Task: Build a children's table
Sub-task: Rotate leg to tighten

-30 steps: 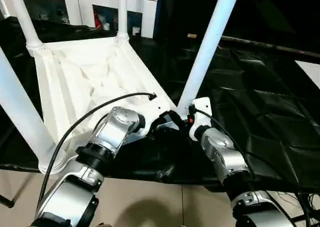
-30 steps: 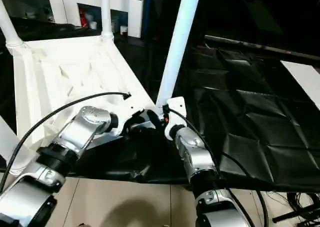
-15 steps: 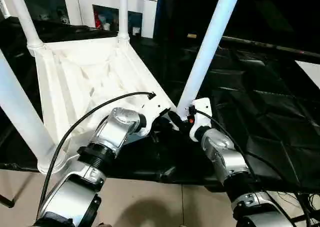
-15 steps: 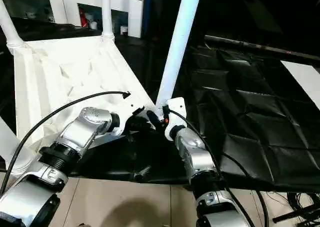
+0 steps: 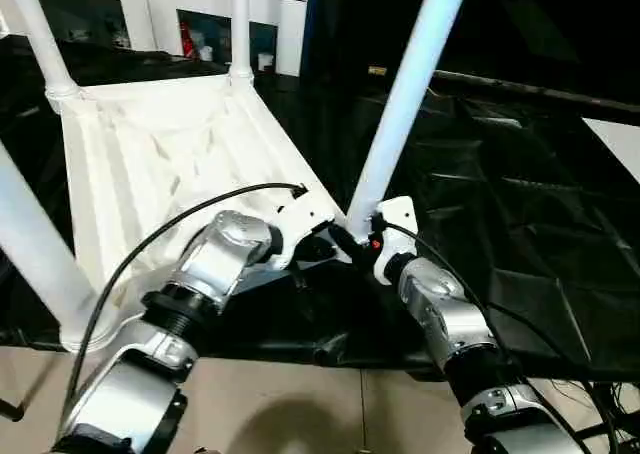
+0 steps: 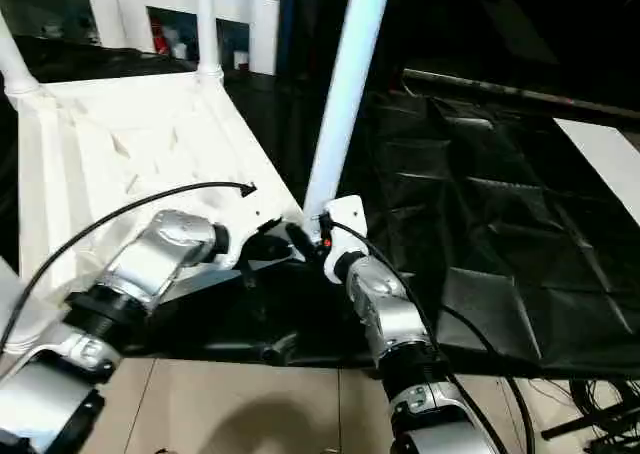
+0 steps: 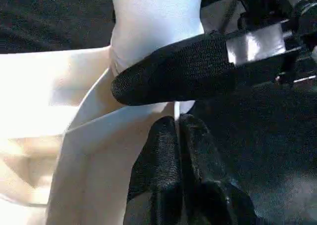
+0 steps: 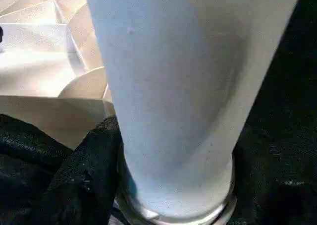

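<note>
head stereo: looks down over forearms | wrists: close on leg (image 8: 173, 96) base, shared

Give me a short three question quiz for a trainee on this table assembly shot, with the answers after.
1. True or false: the tabletop lies with its ribbed underside up.
2. How many legs stand in corner sockets?
3. Which gripper is around the base of the near right leg: A left, B right?

Key
1. True.
2. Four: the near right leg, the near left leg, the far left leg and the far right leg.
3. B: the right gripper has its fingers either side of that leg; the left gripper is shut at the tabletop's edge beside it.
</note>
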